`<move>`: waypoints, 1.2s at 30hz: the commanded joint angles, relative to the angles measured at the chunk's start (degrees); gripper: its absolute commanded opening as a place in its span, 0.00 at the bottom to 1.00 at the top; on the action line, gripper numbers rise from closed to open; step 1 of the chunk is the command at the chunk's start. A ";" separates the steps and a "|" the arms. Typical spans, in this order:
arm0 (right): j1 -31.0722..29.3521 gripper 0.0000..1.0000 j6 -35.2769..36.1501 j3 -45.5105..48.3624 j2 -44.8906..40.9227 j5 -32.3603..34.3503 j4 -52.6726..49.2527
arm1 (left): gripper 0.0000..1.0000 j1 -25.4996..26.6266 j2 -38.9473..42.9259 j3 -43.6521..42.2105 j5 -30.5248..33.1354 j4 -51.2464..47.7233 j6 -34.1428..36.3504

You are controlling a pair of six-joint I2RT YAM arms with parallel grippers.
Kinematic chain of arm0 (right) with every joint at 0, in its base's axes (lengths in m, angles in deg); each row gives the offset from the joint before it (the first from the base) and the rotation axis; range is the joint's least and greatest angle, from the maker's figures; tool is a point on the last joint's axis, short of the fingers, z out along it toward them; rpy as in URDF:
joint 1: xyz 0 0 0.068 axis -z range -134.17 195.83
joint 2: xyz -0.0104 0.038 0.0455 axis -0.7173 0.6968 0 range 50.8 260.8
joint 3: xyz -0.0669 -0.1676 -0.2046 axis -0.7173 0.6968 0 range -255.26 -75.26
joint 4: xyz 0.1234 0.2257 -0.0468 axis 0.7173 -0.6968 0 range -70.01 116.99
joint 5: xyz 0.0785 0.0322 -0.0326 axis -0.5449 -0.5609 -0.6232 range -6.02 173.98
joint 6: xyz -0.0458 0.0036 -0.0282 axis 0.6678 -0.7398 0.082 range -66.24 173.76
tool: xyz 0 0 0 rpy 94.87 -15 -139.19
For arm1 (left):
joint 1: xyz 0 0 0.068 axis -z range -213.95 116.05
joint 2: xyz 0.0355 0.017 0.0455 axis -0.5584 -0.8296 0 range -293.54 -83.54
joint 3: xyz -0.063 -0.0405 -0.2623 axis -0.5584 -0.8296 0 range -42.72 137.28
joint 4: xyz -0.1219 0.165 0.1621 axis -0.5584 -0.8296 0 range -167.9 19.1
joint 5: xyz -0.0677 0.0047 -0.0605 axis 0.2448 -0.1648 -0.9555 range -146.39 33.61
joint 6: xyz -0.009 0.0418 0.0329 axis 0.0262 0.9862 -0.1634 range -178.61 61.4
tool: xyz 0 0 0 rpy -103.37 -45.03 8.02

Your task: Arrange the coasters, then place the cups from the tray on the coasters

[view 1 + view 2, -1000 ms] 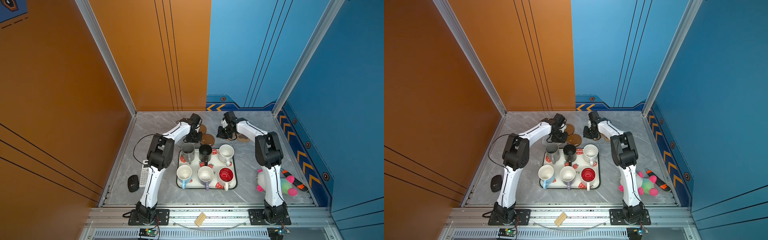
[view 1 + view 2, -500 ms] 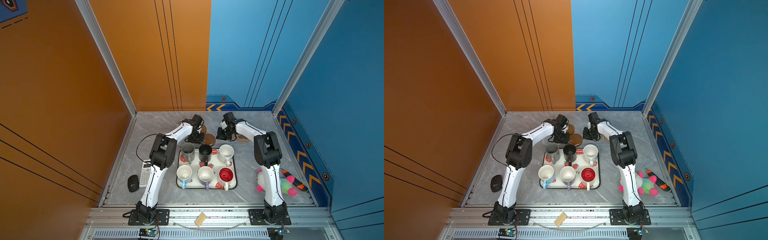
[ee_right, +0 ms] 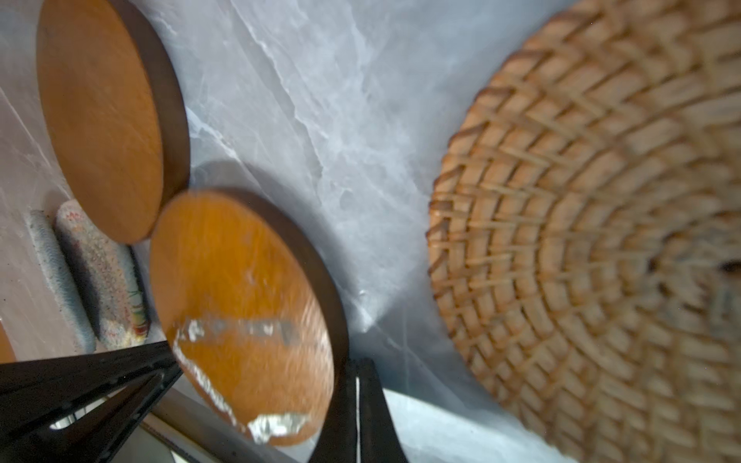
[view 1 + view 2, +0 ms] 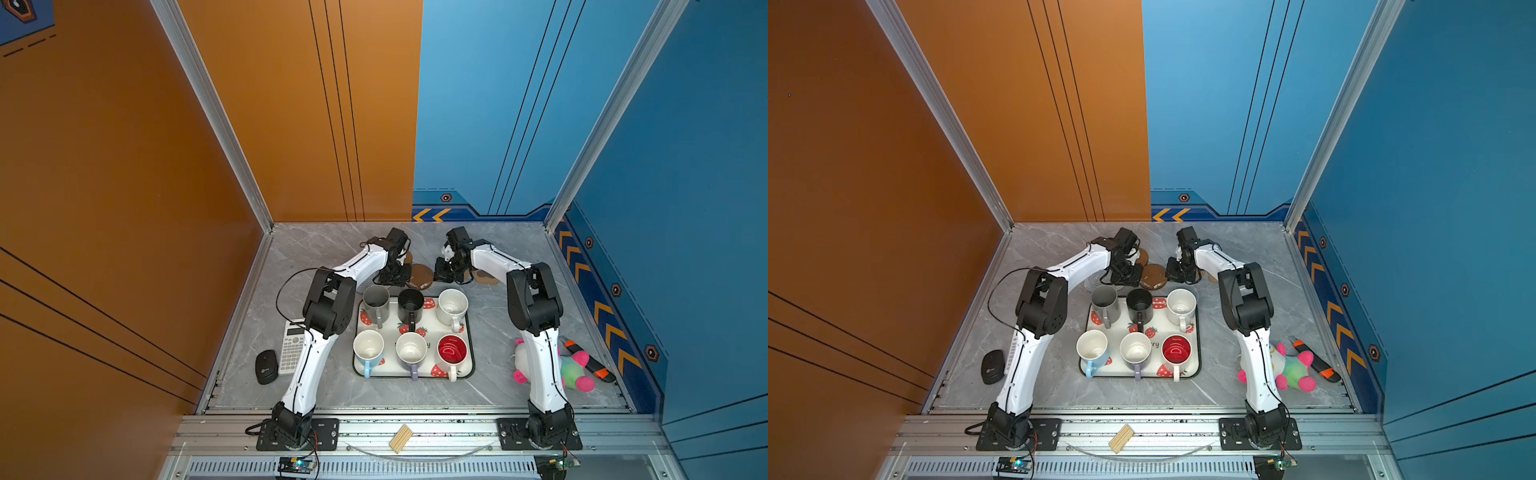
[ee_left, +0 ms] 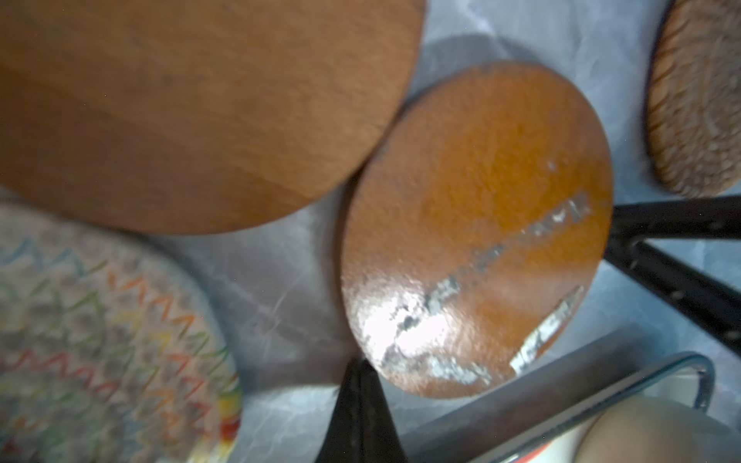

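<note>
Wooden discs (image 3: 240,300) two, rattan mat (image 3: 601,240) one, six cups (image 4: 368,345), one tray (image 4: 390,368)

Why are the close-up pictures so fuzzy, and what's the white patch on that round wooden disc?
Left wrist view: the white patch on the wooden disc looks like light glare over worn finish; the woven coaster is out of focus. Right wrist view: same worn finish, rattan coaster blurred. Both top views: sharp, evenly lit.

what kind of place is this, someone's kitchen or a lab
Most likely a robot test booth, not a kitchen: orange and blue wall panels box in a tabletop, two robot arms are bolted to a metal rail, and a calculator and plush toy lie about.
</note>
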 commanded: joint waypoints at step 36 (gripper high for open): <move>7.88 0.00 -2.55 6.26 -11.56 -1.54 3.08 | 0.00 3.99 -3.10 11.93 -4.43 -0.88 -1.39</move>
